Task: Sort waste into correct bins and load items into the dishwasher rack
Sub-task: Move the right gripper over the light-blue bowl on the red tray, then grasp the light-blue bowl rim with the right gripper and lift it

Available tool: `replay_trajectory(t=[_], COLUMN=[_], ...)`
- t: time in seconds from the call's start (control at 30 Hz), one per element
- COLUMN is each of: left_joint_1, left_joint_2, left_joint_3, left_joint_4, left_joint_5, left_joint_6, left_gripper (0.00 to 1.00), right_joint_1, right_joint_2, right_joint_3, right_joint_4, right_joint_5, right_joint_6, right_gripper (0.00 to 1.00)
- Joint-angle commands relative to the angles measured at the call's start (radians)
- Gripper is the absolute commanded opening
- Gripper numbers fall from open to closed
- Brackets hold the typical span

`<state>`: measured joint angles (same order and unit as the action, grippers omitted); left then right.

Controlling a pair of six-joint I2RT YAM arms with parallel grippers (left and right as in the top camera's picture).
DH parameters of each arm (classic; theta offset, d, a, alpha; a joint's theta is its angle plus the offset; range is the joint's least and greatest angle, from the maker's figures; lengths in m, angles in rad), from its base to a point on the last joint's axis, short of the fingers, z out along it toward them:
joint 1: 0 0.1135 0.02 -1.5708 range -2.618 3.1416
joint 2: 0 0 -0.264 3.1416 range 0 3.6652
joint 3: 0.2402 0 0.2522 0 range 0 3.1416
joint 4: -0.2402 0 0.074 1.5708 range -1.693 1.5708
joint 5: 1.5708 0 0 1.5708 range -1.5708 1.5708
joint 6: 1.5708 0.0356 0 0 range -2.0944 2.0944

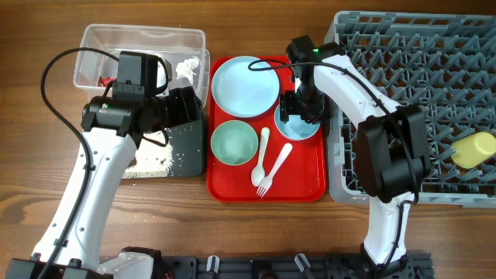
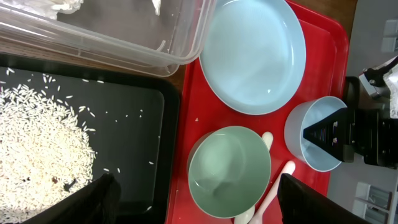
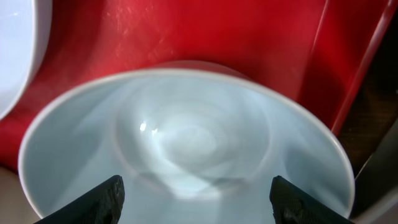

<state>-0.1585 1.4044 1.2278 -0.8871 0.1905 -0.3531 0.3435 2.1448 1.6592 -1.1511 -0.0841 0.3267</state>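
Note:
My right gripper [image 1: 299, 108] [image 3: 199, 202] is open and low over the light blue bowl [image 1: 298, 129] [image 3: 186, 137] on the red tray; its fingers frame the bowl's inside. My left gripper [image 1: 184, 105] [image 2: 196, 205] is open and empty above the black tray's [image 1: 190, 151] right edge, near the pale green bowl [image 1: 234, 143] [image 2: 229, 171]. The light blue plate [image 1: 245, 85] [image 2: 252, 53], white spoon [image 1: 262, 151] and fork [image 1: 273, 172] lie on the red tray. Rice [image 1: 151, 163] [image 2: 37, 155] lies in the black tray. The clear tub [image 1: 143, 43] holds tissue [image 1: 186, 66] and a red wrapper [image 1: 103, 80]. The yellow cup [image 1: 474, 149] lies in the grey rack [image 1: 418, 54].
The red serving tray [image 1: 302, 186] sits between the black tray and the rack, almost touching both. My right arm reaches over the rack's left edge. Bare wooden table shows at the front and far left.

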Motion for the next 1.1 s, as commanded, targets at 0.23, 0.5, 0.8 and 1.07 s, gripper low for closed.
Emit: replay_trajectory(t=[0.23,0.5,0.8,1.07], left_joint_1=[0.002,0.002,0.002,0.002], left_joint_2=[-0.001,-0.001,-0.001,-0.001], left_joint_3=[0.000,0.000,0.000,0.000], left_joint_4=[0.000,0.000,-0.001,-0.001], left_joint_5=[-0.010,-0.010,-0.010,-0.010], left_joint_6=[0.006,0.006,0.006,0.006], left_gripper=[0.82,0.82,0.82,0.82], right_joint_1=[0.002,-0.004,-0.003,-0.003], right_joint_2=[-0.238,-0.170,-0.047,-0.035], right_joint_3=[0.013,-0.011,-0.018,-0.018], right_joint_4=[0.097,0.097,0.093,0.059], right_joint_5=[0.160,0.141,0.095,-0.030], right_joint_6=[-0.148,-0.196,-0.193,-0.196], right_gripper=[0.82,0.84,0.85,0.85])
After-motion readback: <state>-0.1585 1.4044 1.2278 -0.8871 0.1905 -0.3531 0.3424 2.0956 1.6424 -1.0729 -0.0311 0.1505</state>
